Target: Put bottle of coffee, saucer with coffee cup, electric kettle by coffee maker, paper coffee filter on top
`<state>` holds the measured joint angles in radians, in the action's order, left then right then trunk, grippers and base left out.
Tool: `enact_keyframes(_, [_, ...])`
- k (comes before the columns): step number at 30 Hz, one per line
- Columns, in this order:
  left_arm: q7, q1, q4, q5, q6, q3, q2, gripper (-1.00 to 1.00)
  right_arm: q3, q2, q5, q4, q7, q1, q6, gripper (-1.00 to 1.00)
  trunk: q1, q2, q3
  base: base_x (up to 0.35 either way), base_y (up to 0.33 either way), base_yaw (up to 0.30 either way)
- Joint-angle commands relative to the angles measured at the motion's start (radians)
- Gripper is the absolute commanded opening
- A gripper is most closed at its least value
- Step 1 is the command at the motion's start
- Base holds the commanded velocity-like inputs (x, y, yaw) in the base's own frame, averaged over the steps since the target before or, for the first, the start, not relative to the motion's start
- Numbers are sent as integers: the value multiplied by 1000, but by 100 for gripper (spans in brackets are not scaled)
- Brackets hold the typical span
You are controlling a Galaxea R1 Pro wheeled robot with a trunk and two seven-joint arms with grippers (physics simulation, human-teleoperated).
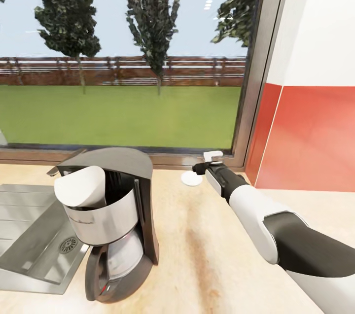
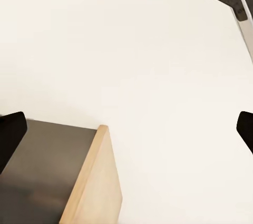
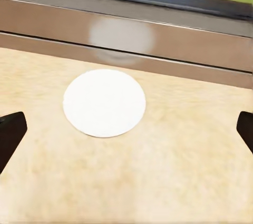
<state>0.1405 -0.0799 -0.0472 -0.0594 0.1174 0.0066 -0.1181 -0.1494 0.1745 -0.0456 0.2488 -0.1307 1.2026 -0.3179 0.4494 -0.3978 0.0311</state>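
Note:
The black and steel coffee maker [image 1: 118, 225] stands on the light wooden countertop [image 1: 197, 255]. A white paper coffee filter [image 1: 81, 188] rests in its top. A flat white saucer [image 1: 191, 179] lies on the counter by the window sill, to the right of and behind the coffee maker. My right gripper [image 1: 206, 162] hovers just above and beside the saucer [image 3: 104, 103], open [image 3: 126, 132], with its dark fingertips [image 3: 10, 135] spread wide and nothing between them. My left gripper [image 2: 126, 132] is open too and holds nothing.
A steel sink [image 1: 29, 225] is set into the counter left of the coffee maker. The window frame [image 1: 251, 82] runs along the back, and a red and white wall [image 1: 310, 131] closes the right side. Under my left gripper are a pale surface and a wooden edge [image 2: 95, 176].

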Motion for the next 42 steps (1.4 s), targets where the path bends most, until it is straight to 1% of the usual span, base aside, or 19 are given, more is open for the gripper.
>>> enact_keyframes(1, [2, 0, 1, -6, 4, 1, 0, 100, -7, 0, -5, 1, -6, 1, -6, 100, 1, -2, 4, 0, 0, 0])
enact_keyframes(12, [2, 0, 0, -6, 8, 1, 1, 100, -6, 0, -5, 1, -6, 0, -5, 100, 1, -2, 21, 0, 0, 0])
enact_keyframes(14, [2, -7, 0, -7, 8, 1, 0, 100, -6, -3, -5, 1, -6, 1, -5, 100, 1, -2, 24, 0, 0, 0])
enact_keyframes(16, [2, -26, 1, -7, 4, 1, -1, 100, -5, -5, -5, 1, -6, 0, -4, 100, 1, -2, 27, 0, 0, 0])
enact_keyframes(28, [2, -30, 1, -7, 0, 1, 0, 100, -5, -6, -5, 3, -6, 0, -3, 100, 1, -2, 46, 0, 0, 4])
enact_keyframes(42, [2, -30, 1, -7, -2, 1, 2, 100, -2, -4, -6, 9, -6, 1, -4, 100, 1, -2, 67, 0, 0, 119])
